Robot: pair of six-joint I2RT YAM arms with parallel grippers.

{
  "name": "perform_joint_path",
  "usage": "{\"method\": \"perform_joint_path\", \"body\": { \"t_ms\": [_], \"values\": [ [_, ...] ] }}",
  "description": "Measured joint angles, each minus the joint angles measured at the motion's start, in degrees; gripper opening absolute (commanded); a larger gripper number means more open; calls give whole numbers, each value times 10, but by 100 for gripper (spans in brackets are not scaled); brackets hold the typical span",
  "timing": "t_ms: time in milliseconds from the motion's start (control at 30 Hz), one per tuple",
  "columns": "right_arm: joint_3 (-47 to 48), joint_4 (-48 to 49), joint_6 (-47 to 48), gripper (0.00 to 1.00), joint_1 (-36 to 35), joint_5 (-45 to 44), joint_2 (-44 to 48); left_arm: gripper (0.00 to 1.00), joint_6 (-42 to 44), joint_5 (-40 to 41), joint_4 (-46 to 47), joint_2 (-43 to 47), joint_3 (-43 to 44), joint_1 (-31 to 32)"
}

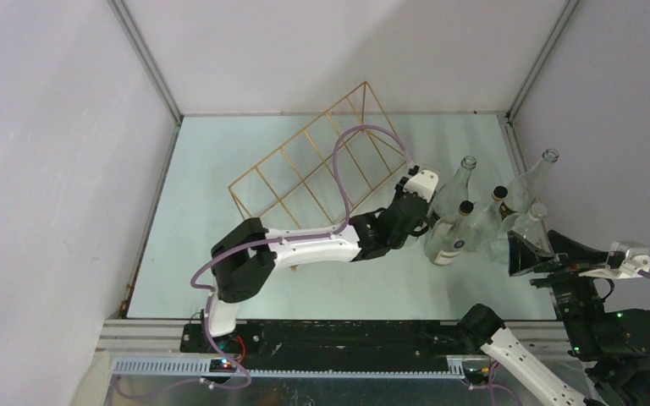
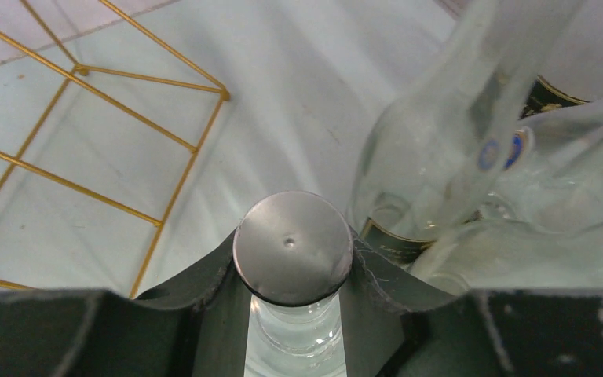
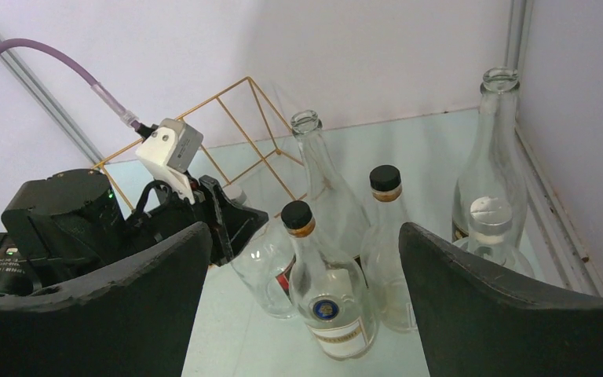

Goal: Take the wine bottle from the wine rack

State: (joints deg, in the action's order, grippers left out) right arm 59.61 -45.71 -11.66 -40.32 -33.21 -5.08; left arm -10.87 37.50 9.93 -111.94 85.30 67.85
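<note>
Closest to the left wrist camera, the left hand is pinching the neck of the wine bottle. Its two dark fingers press against either side just under a round silver cap. That bottle is clear glass and stands roughly upright, off the wine rack and just to the right of the rack's near right end. Whether its base touches the worktop I cannot tell. The wine rack is a thin gold wire frame, wedge-shaped, sitting on the worktop behind the left arm. Its grid of cells runs from the near left up towards the back, apart from the held bottle.

Right of the held bottle stands a tight group of five more bottles. A tall clear bottle with an open mouth is nearest it. Next come a front black-capped bottle with a round blue badge and a pale label, and a second black-capped bottle just behind it. A short silver-capped bottle stands at the right, with another tall open bottle behind it.

The right hand hovers on the near side of this group — fingers spread wide, gripping nothing.
</note>
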Motion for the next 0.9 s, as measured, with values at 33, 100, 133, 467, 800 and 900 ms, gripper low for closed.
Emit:
{"method": "perform_joint_path", "body": {
  "t_ms": [33,100,133,467,800,900],
  "values": [
    [-1,0,-1,92,0,0,0,0,-3,-1,0,-3,4,4],
    [-2,0,-3,92,0,0,0,0,-10,-3,0,-8,10,11],
    [-2,0,-4,92,-1,0,0,0,-12,-4,-1,-11,14,14],
    [-2,0,-9,92,-1,0,0,41,-17,-2,0,-21,25,26],
    [-3,0,-10,92,-1,0,0,78,-22,1,39,-20,42,29],
    [-6,0,-13,92,-1,0,0,82,-21,8,44,-18,42,29]
  ]
}}
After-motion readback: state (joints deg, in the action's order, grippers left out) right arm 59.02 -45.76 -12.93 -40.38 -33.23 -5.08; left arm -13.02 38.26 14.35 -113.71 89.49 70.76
